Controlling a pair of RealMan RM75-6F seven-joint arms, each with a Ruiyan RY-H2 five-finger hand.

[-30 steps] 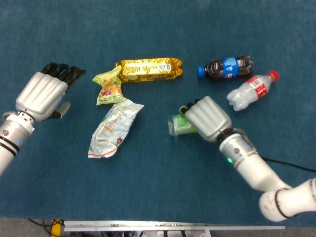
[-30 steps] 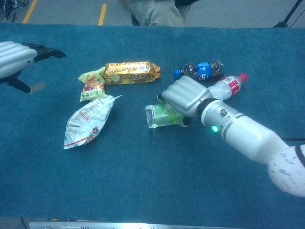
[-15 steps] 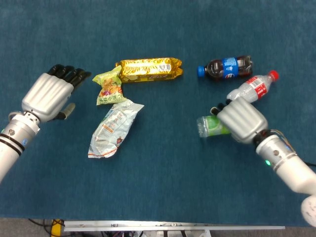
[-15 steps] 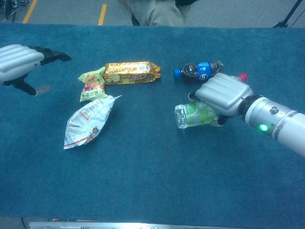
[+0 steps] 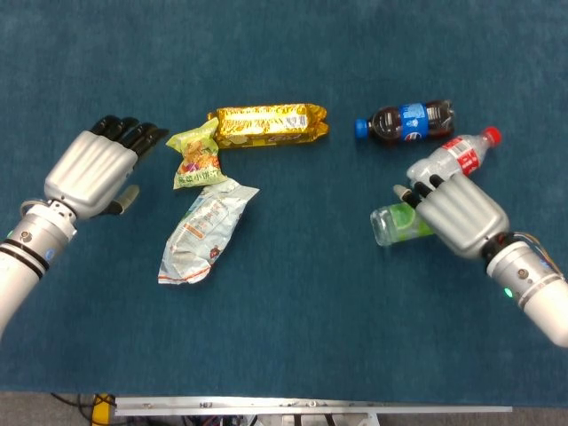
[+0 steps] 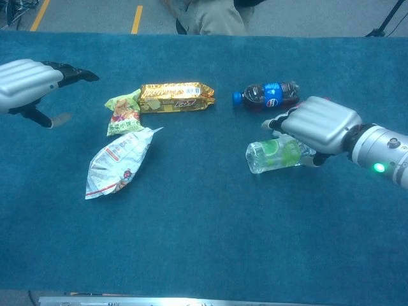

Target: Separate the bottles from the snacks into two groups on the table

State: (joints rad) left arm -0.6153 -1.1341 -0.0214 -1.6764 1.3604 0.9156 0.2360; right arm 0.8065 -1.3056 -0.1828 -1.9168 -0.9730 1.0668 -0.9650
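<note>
My right hand (image 5: 457, 213) (image 6: 322, 124) grips a clear bottle with a green label (image 5: 395, 224) (image 6: 273, 155), lying on its side just below the other bottles. A dark cola bottle with a blue cap (image 5: 406, 121) (image 6: 266, 94) and a clear bottle with a red label (image 5: 454, 160) lie at the upper right; in the chest view my right hand hides most of the red-label one. Snacks sit left of centre: a gold packet (image 5: 268, 124) (image 6: 176, 97), a small yellow-green bag (image 5: 197, 157) (image 6: 123, 113) and a silver bag (image 5: 206, 231) (image 6: 118, 162). My left hand (image 5: 93, 170) (image 6: 29, 81) hovers open, left of the snacks.
Blue cloth (image 5: 293, 337) covers the whole table. A person's legs (image 6: 213, 16) show beyond the far edge in the chest view. A metal rail (image 5: 311, 410) runs along the near edge.
My right hand has carried the green-label bottle rightward, from the table's middle to just below the red-label bottle. My left hand has drifted slightly right toward the snacks.
</note>
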